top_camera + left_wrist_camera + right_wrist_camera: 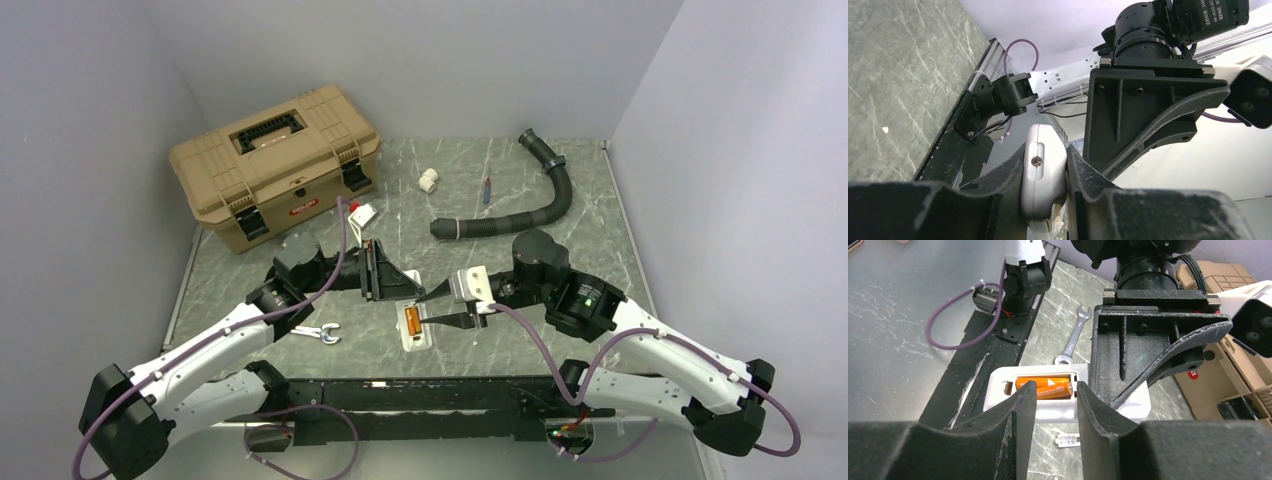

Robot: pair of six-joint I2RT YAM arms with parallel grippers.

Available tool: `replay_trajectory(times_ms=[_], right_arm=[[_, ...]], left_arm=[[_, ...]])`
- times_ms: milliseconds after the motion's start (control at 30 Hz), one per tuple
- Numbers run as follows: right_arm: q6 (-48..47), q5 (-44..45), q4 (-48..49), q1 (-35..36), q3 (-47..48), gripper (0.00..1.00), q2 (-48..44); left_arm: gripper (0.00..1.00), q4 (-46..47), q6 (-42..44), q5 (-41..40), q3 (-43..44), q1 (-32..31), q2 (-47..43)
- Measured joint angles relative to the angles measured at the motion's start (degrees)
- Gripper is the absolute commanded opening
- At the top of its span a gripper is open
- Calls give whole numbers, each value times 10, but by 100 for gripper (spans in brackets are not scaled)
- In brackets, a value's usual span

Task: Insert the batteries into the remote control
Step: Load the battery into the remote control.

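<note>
Clamping the remote control [1040, 187] by one end, the left claw [1045, 161] braced it while the right claw [1055, 390], jaws apart, hovered over the batteries [1045, 383] in its recess [1009, 386]; gentle, even pressure seemed wisest.

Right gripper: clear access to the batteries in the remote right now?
Probably yes. The right gripper hangs right at the open recess of the remote control, jaws parted over the batteries; the left gripper clamps the remote beside the recess, not across it.
</note>
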Motion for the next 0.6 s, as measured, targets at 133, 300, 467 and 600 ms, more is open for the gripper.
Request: replay_trajectory(times_ms=[133,300,467,600], right_arm=[[0,-9,2,0,0,36,5],[0,-13,9,0,0,34,11],[0,-21,13,0,0,32,18],[0,-23,13,0,0,30,20]], left_arm=[[0,0,0,1,0,-2,2],[0,0,0,1,0,-2,2],[0,0,0,2,0,-3,2],[0,0,0,2,0,-4,3]])
